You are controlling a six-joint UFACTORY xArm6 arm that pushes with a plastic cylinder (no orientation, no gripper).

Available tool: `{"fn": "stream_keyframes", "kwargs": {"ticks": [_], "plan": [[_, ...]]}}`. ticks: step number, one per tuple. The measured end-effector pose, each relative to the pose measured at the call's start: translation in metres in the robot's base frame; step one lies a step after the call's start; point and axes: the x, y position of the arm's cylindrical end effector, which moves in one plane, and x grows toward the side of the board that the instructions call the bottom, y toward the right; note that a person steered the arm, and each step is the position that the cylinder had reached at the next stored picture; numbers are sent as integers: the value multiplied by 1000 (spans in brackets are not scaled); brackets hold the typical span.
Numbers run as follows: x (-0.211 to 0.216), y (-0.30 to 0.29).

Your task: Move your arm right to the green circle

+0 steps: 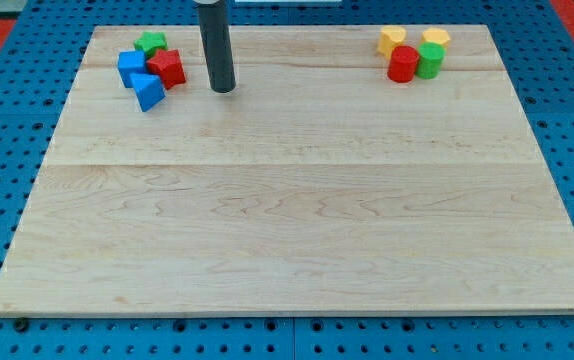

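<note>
The green circle stands at the view's top right, touching a red circle on its left. My tip rests on the wooden board at the view's top left, far to the left of the green circle. It is just right of a red block and apart from it.
Two yellow blocks sit just above the red and green circles. At the top left a green block, a blue block and a blue triangle-like block cluster with the red block. The board lies on a blue pegboard.
</note>
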Motion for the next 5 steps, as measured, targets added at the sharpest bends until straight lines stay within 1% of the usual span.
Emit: {"fn": "stream_keyframes", "kwargs": {"ticks": [1, 2, 3, 4, 5], "plan": [[-2, 11], [0, 8], [6, 31], [6, 73], [15, 117]]}}
